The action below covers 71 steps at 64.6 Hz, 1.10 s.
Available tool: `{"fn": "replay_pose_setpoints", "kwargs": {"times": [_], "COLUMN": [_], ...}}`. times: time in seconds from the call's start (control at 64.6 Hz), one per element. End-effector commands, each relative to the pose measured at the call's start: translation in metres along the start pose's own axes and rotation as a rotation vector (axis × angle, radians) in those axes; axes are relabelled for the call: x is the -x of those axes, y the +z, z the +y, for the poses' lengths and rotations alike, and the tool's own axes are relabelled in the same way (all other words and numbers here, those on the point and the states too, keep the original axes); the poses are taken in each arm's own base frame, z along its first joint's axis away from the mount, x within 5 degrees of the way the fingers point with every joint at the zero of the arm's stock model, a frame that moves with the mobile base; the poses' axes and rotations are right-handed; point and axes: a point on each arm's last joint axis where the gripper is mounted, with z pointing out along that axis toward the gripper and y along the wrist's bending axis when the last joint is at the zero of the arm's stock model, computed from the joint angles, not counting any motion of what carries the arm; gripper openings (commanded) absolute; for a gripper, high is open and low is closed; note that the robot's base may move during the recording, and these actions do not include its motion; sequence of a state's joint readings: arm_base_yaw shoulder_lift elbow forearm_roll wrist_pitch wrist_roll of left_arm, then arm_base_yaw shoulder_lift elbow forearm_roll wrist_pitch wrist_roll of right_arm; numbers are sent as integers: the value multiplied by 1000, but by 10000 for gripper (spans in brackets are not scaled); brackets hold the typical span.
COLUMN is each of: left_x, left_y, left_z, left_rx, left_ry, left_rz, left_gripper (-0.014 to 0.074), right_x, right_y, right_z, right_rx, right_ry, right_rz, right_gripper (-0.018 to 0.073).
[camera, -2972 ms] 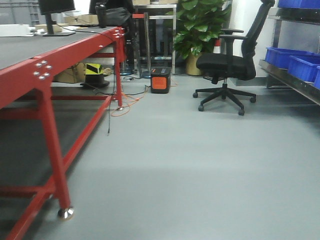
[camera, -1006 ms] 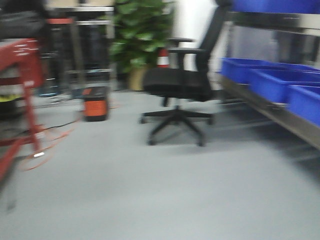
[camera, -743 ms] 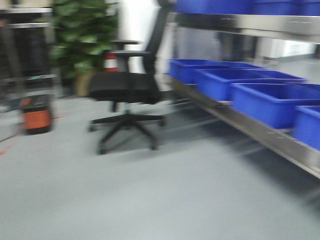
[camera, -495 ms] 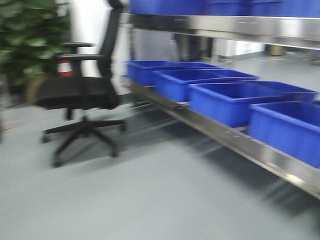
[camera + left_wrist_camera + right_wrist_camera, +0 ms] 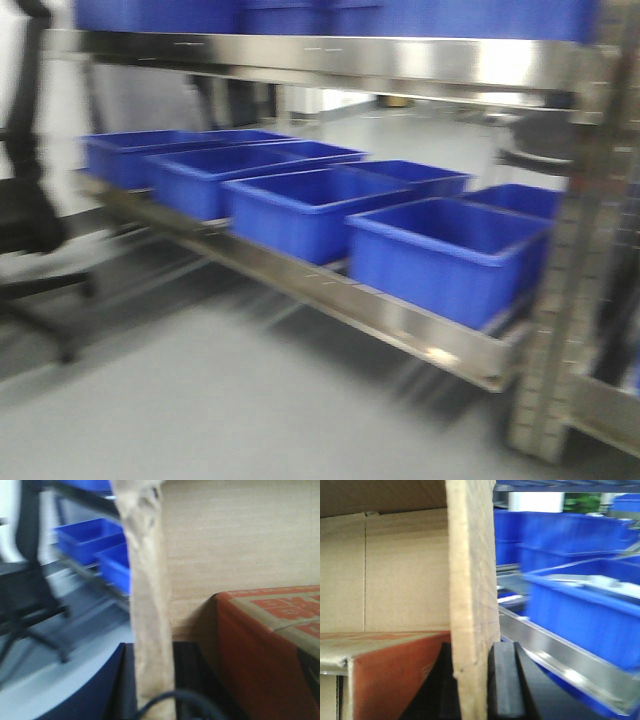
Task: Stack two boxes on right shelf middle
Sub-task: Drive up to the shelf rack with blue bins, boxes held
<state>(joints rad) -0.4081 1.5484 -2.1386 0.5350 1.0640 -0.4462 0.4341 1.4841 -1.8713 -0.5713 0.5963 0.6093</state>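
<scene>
The left gripper [image 5: 150, 685] and the right gripper [image 5: 472, 680] each pinch an edge-on wall of the cardboard box [image 5: 240, 540], jaws narrowed onto it (an orange-printed carton [image 5: 265, 640] sits inside). Ahead, blue bins [image 5: 300, 205] fill the shelf [image 5: 350, 295] from left to right. The office chair [image 5: 30, 220], central earlier, now sits at 9 o'clock.

On my feed I see a smooth grey floor [image 5: 200, 400] lying below a row of blue plastic bins [image 5: 300, 210], all of it smeared by blur. A black office chair [image 5: 30, 225] stands at the left edge on its star base, with a pale wall [image 5: 68, 110] behind it. Past the bins, the far floor shines bright with reflected light.
</scene>
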Motion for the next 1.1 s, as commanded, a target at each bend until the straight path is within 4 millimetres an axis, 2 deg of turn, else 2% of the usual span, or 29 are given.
{"fn": "replay_pose_setpoints", "kwargs": {"times": [0.0,1.083], "left_x": [5,5], "left_y": [-4,-4], "left_z": [4,4], "left_rx": [7,7], "left_ry": [-1,-1], "left_rz": [-32,-32], "left_gripper": [-111,-111], "right_x": [20,20], "right_y": [-12,-12], "right_z": [3,3], "right_rx": [66,66], "right_ry": [10,10], "right_rz": [-135,-135], "right_gripper": [-153,-153]}}
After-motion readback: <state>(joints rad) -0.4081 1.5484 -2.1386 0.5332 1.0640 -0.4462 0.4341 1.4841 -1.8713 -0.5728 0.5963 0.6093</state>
